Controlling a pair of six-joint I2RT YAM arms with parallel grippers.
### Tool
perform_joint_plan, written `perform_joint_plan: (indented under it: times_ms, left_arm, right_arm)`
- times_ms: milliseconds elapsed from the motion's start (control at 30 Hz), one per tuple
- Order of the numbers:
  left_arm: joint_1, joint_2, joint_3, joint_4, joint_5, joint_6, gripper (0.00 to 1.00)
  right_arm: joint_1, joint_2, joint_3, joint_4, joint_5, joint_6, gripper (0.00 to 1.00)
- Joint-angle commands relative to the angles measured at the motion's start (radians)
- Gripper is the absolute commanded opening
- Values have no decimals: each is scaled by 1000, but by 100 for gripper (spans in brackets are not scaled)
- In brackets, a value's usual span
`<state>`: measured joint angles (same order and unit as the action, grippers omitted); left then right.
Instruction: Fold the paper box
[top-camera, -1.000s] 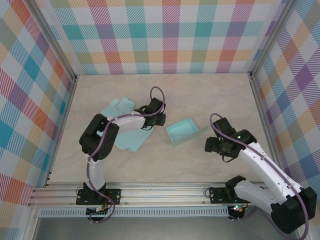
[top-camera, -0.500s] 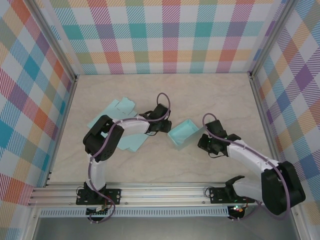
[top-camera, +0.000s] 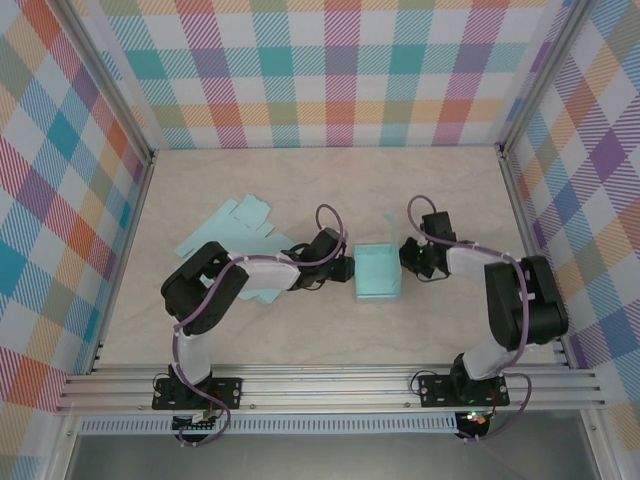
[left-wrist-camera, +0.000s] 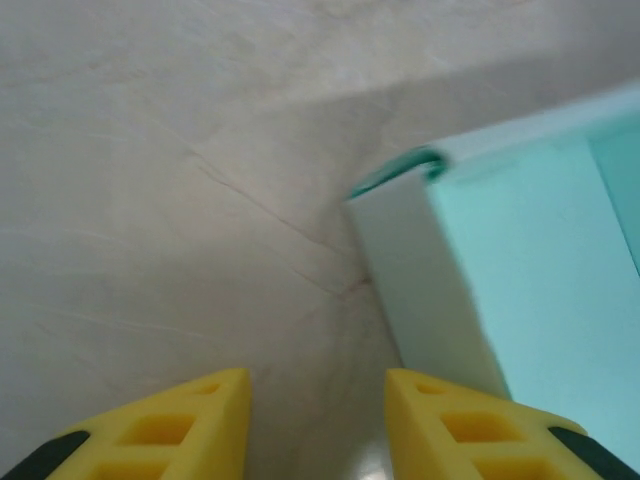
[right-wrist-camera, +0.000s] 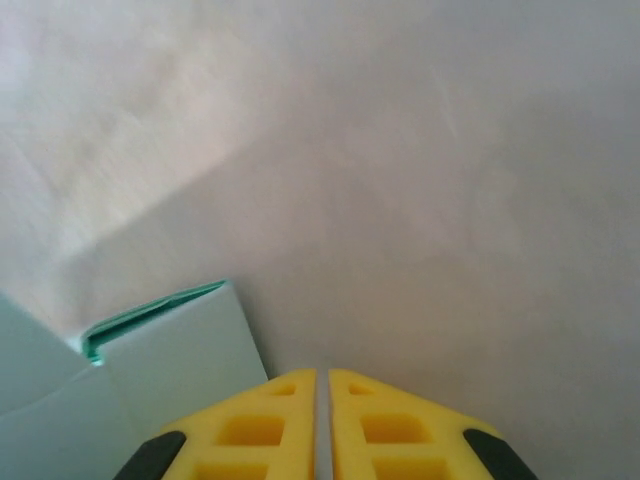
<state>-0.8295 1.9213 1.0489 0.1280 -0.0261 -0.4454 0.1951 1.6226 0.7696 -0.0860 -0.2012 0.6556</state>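
The paper box (top-camera: 378, 273) is a light teal open tray in the middle of the table, with one flap (top-camera: 392, 228) sticking up at its far right corner. My left gripper (top-camera: 346, 268) rests low against the box's left wall. In the left wrist view that gripper (left-wrist-camera: 318, 425) is open with only bare table between its yellow fingers, and the box wall (left-wrist-camera: 430, 290) is just right of them. My right gripper (top-camera: 408, 256) is at the box's right side. In the right wrist view it (right-wrist-camera: 322, 385) is shut on nothing, with the box corner (right-wrist-camera: 170, 350) to its left.
A flat teal paper cut-out (top-camera: 238, 222) lies at the back left, partly under the left arm. Checked walls (top-camera: 340, 70) and metal frame posts enclose the table. An aluminium rail (top-camera: 320, 385) runs along the near edge.
The box has turned from askew to square and slid slightly right. My right arm swung in to its right side and its jaws shut. My left gripper moved right to the left wall.
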Motion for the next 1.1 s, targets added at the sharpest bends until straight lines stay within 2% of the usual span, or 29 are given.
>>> perform_joint_plan:
  times_ms: [0,167,333,433,533,600,633,767,867,967,1067]
  left_arm:
    - [-76,9,-1,76,61,-70,40]
    - [-118,-6,-11,127,-15,-82,40]
    - [-117,-113,-66,114,-119,-7,43]
    - [-98,-187,-75,72,-162,86,53]
    - [-43,-237,-59,42,-129,206,73]
    - [9,-243,-36,33,-86,292,85]
    - [34,-236,-18,32,-58,327,87]
    - [149,-144,95,49,166,472,89]
    - [196,-42,206,38,348,593,88]
    - [205,45,325,-40,454,718,90]
    - [207,99,401,-87,493,800,90]
  right_arm:
    - [-13,71,139,18,-119,-74,13]
    - [-59,139,326,-164,-47,-149,17]
    - [-121,79,354,-283,61,-206,30]
    - [-134,-13,337,-360,149,-243,40]
    - [-134,-138,307,-432,243,-268,51]
    - [-135,-230,282,-486,301,-273,62]
    - [-134,-270,272,-510,319,-274,68]
    - [-135,-432,216,-607,379,-258,86]
    - [-134,-549,169,-661,380,-245,97]
    - [-135,-656,131,-707,360,-238,100]
    - [-134,-747,94,-723,319,-243,100]
